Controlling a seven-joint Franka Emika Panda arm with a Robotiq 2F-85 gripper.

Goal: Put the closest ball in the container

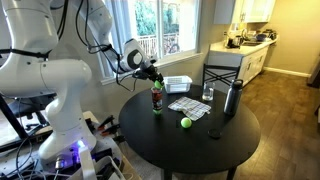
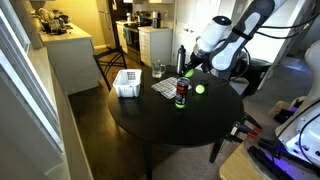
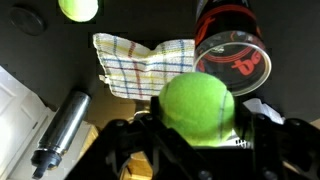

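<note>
Above red-black can, tool clamps fuzzy yellow-green tennis ball; second ball lies on table.

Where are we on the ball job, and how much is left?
Done: the pick. The tool is shut on the green ball, held up off the table. In hand: the transfer; the ball hangs above the red can. Left: the drop-off and release, as the ball is in nothing yet. A second ball lies on the table.
</note>
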